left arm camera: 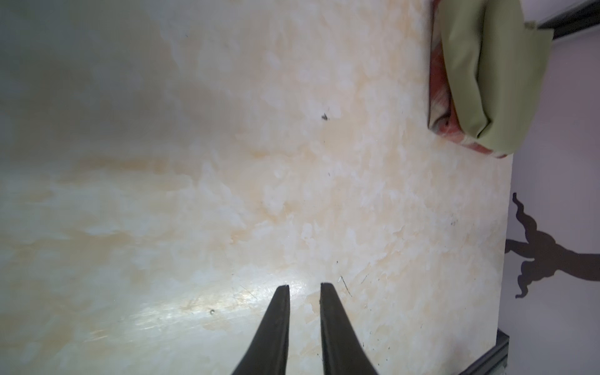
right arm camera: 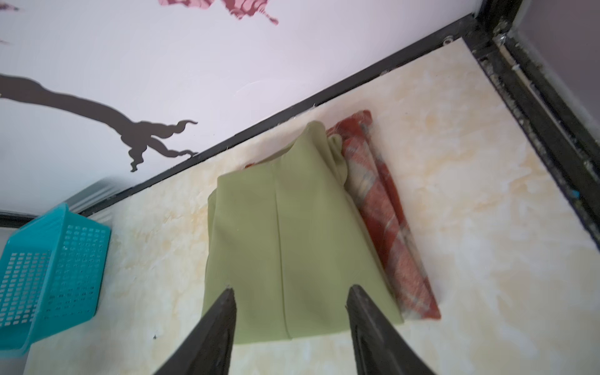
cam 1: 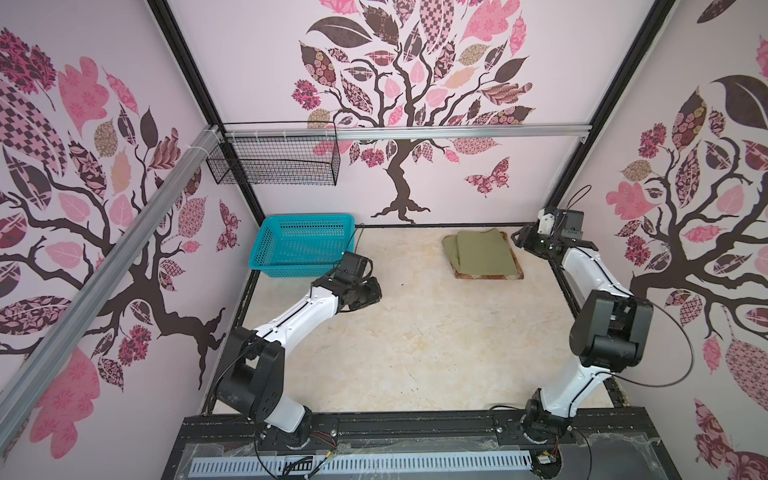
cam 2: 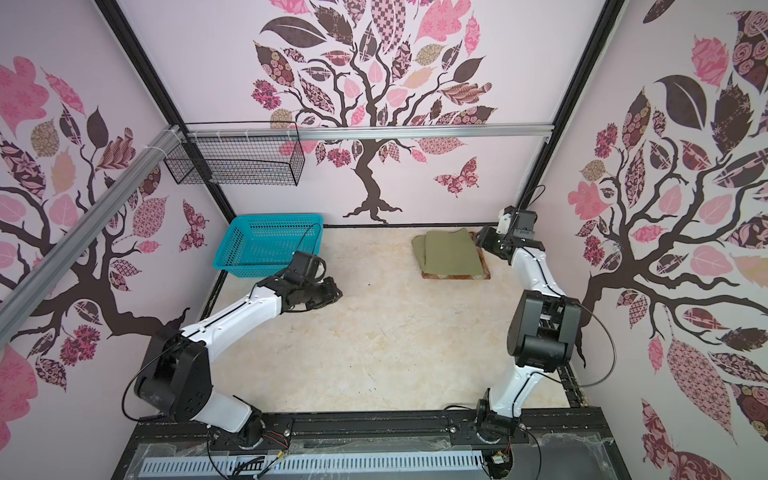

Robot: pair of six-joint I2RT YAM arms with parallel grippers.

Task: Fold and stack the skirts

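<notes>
Right tool (right arm camera: 291,288) gapes wide and empty well above the table, at the right side of the olive-green skirt (right arm camera: 285,233), folded atop the folded plaid skirt (right arm camera: 386,233) on the table (right arm camera: 470,227); left tool (left arm camera: 304,285) narrow, empty, well apart; folding and stacking look done.

We see a plain olive-green cloth skirt (cam 1: 482,254), folded into a rough rectangle, lying flat on top of a folded rust-red and cream plaid woolly skirt (cam 1: 490,275). The stack sits right of centre in the upper half of both top views, near the back wall. There the olive-green skirt (cam 2: 451,253) covers almost all of the plaid skirt (cam 2: 457,276), which shows only as a thin strip along the lower and right edges. Seen from the right wrist, the olive-green skirt (right arm camera: 292,243) has a straight seam, and the plaid skirt (right arm camera: 386,227) juts out as a layered band.
</notes>
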